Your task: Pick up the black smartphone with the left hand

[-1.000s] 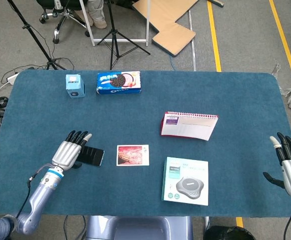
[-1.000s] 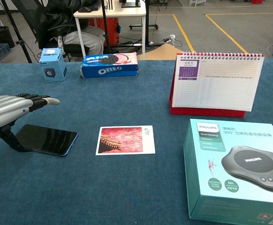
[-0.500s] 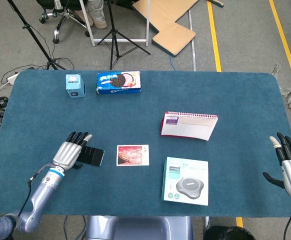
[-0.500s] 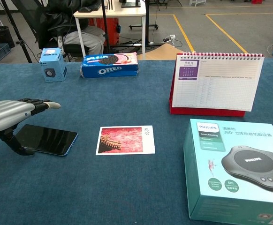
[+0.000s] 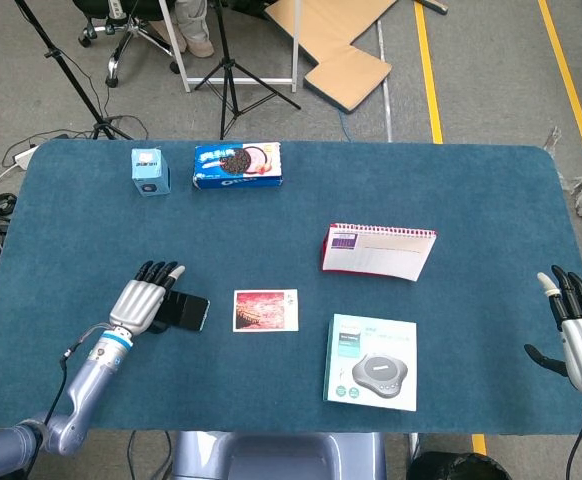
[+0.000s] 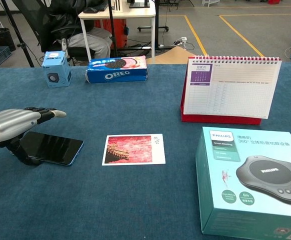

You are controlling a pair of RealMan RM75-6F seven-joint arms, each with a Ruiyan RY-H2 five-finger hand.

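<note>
Bare cloth rings the black smartphone (image 6: pixel 50 148); the postcard (image 6: pixel 133 149) lies near, seemingly apart.

Left hand (image 6: pixel 10 129) lower, closer over black smartphone (image 6: pixel 53 148) (thumb beneath)

Left robot hand (image 5: pixel 143 301) over black smartphone (image 5: pixel 188 312), fingers spread

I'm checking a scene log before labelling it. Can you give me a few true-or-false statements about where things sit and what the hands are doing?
1. The left hand is over the black smartphone, which lies flat on the table. True.
2. The Oreo box stands right of the desk calendar. False: it is to its left, further back.
3. The right hand holds the postcard. False: it holds nothing.
4. The Philips box lies near the front edge. True.
</note>
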